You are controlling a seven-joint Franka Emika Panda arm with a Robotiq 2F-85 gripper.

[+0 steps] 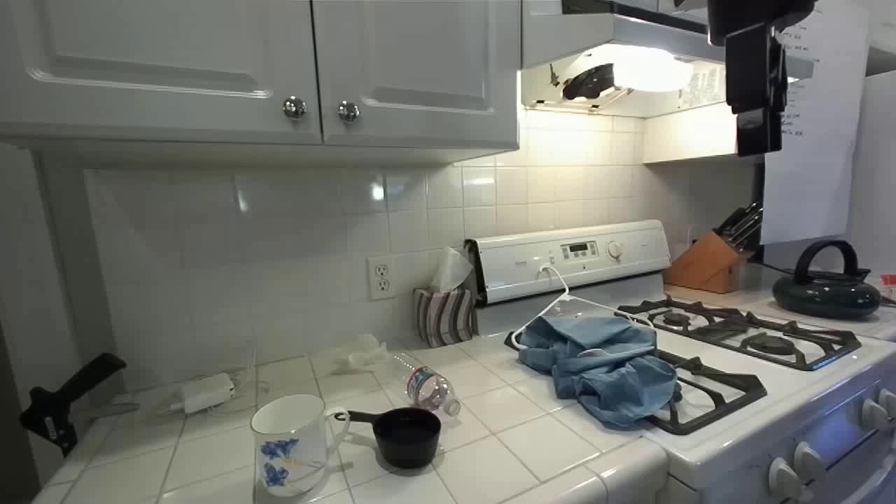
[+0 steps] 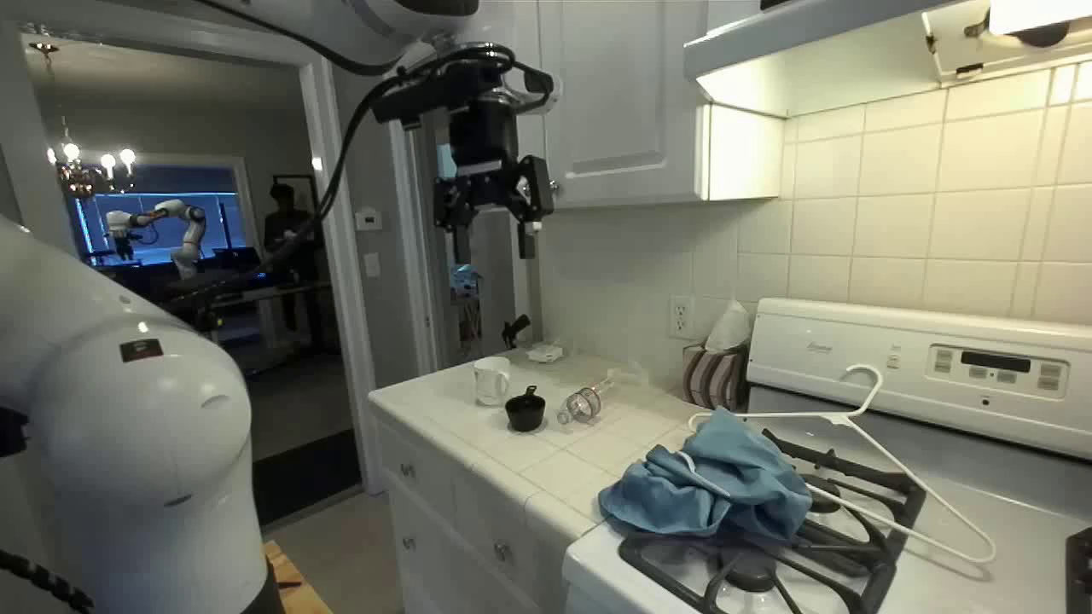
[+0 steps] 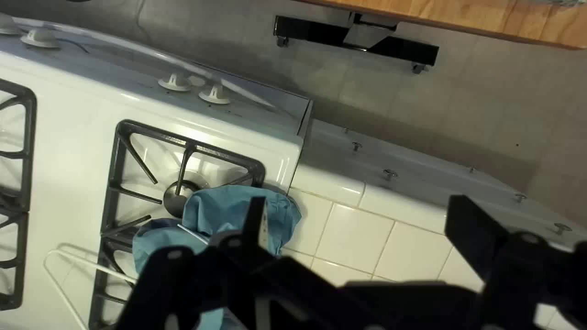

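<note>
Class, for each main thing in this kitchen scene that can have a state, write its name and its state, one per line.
End effector: open, holding nothing
Blue cloth: crumpled
White hanger: partly covered by the cloth
Mug: upright
Black pan: upright
Plastic bottle: on its side
Tissue box: tissue sticking out
Hood light: lit
Upper cabinet doors: shut
Knife block: knives slotted in
Kettle: upright

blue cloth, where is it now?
In an exterior view, the blue cloth lies right of center, bunched over part of the white hanger and the left burner grate.
</note>
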